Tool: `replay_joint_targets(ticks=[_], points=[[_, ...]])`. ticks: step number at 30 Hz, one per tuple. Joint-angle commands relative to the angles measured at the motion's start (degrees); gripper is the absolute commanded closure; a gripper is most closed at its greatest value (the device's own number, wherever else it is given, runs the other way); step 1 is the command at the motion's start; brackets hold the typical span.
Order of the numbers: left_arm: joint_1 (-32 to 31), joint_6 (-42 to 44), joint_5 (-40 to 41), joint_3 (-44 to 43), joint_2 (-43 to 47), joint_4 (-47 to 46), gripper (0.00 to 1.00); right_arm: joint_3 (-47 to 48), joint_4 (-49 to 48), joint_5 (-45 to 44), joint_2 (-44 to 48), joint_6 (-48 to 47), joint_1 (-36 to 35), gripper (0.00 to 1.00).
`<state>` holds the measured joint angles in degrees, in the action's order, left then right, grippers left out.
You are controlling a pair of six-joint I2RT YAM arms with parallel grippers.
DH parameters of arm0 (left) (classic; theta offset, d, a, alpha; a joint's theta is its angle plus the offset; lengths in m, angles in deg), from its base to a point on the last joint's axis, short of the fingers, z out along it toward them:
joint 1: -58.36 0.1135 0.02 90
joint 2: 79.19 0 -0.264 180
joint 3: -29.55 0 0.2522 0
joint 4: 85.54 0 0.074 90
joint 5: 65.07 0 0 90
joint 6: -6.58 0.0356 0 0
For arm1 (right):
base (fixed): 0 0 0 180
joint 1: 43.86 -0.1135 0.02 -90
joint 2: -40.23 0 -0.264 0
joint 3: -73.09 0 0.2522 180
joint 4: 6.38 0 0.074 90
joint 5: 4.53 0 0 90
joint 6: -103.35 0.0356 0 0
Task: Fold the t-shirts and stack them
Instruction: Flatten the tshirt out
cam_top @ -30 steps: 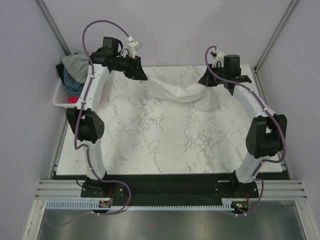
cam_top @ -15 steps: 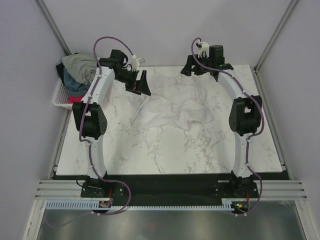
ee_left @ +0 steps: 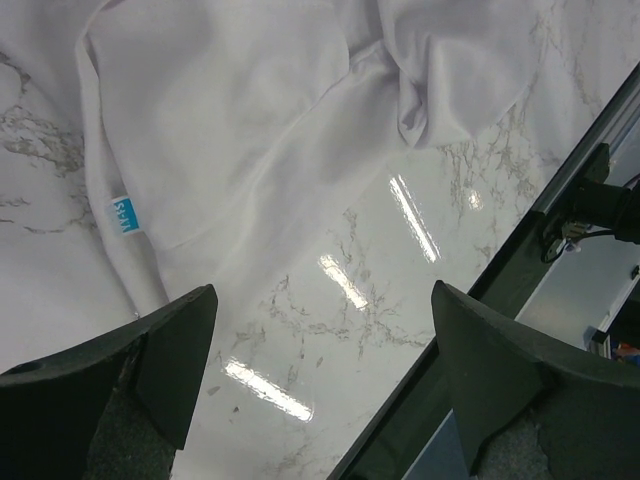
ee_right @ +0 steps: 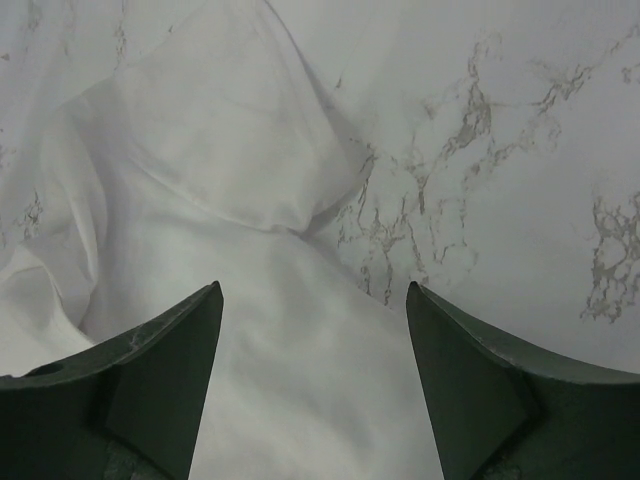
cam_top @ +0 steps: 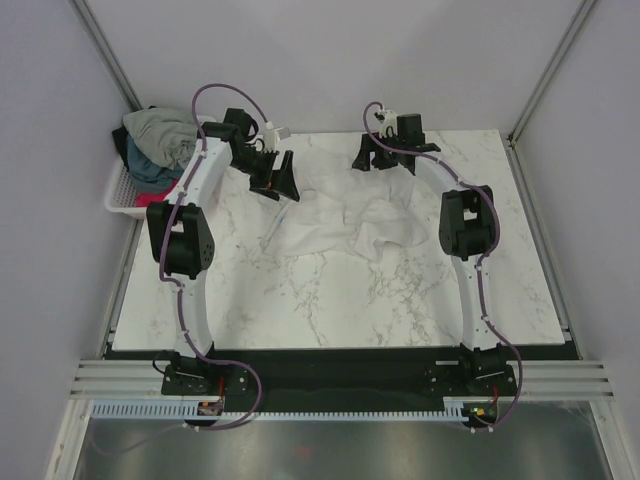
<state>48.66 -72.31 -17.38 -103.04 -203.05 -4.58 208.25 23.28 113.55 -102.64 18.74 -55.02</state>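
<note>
Both hands have let go. The left hand (cam_top: 277,185) and right hand (cam_top: 372,163) now gape empty over the table's (cam_top: 330,300) far side. The white t-shirt (cam_top: 350,215), stretched between them a second ago, lies rumpled at far-centre — unfolded, and I'd flatten it before any fold.

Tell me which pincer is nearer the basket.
Left. The left pincer hangs open over the shirt's left edge, a short way right of the basket; the right pincer is farther right, over the shirt's far edge.
</note>
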Motion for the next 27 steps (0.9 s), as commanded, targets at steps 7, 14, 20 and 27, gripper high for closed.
replay_joint_targets(ticks=[7,14,20,27], points=[[0.03,0.05,1.61,2.19,1.51,0.48,0.06,8.22,-7.9,-0.39,-6.89,3.58,-1.32,0.19],[-0.24,0.75,3.63,3.33,2.12,1.0,0.06,10.17,-10.1,-0.31,-10.32,5.51,-2.29,0.22],[-1.12,0.84,4.42,3.6,2.3,0.92,0.06,10.34,-11.51,-1.52,-11.64,6.21,-3.69,0.39],[-1.82,0.75,4.86,3.78,2.3,0.83,0.06,10.26,-10.2,-9.5,-11.21,4.46,-4.14,1.0]])
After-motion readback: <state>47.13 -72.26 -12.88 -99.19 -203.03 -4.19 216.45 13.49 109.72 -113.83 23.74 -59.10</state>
